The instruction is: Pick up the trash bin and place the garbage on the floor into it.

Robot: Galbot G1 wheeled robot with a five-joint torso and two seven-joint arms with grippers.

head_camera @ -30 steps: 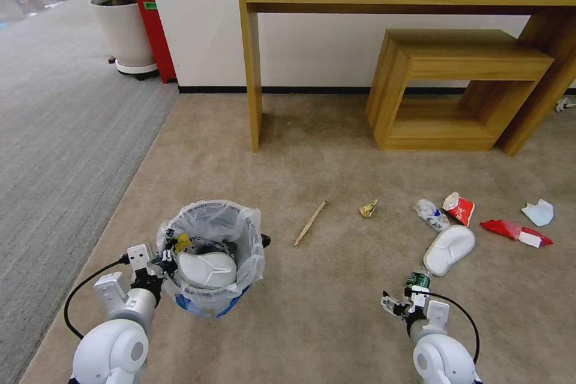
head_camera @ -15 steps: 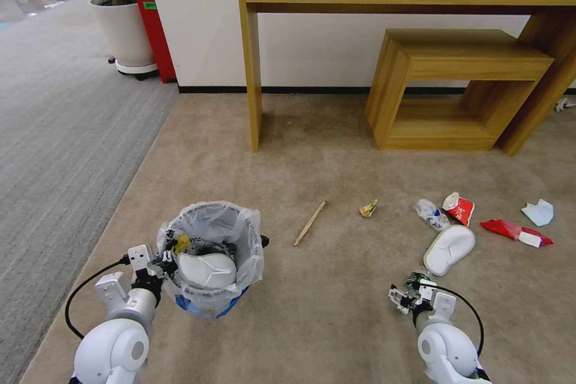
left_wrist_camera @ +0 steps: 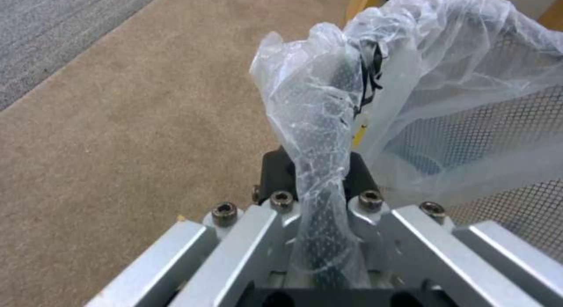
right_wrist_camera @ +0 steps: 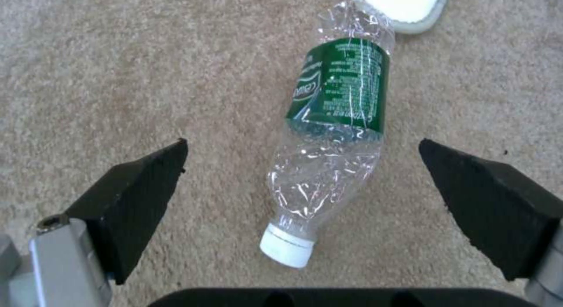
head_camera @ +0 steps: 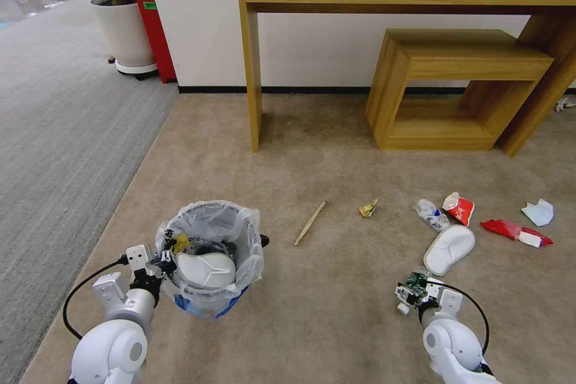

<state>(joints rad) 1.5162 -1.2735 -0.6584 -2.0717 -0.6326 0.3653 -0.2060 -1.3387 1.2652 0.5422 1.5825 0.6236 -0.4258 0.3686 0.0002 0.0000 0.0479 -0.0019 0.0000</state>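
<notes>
The right end effector (right_wrist_camera: 302, 184) is found spread wide, its black pads (right_wrist_camera: 138, 190) standing to either side of a crushed plastic bottle (right_wrist_camera: 331, 135) with a green label, which lies on the carpet (head_camera: 336, 162) untouched by either pad. Compared with a second ago, this end effector has been drawn back toward the robot and turned over the bottle, so that the bottle is now framed between the fingers; a pick appears to be in preparation, not yet made.

The left end effector (head_camera: 157, 264) is seen clenched on the rim of the trash bin (head_camera: 210, 252), liner plastic being pinched between its fingers; the bin has stayed at near left. Whether the bin is raised off the carpet cannot be settled from the head view. A white slipper (head_camera: 205, 269) is already inside.

Farther out, a second slipper (head_camera: 449, 248) lies just beyond the bottle, with red wrappers (head_camera: 516, 232), a light-blue mask (head_camera: 538, 212) and a wooden stick (head_camera: 310, 222) still on the floor. The task is judged well short of complete.
</notes>
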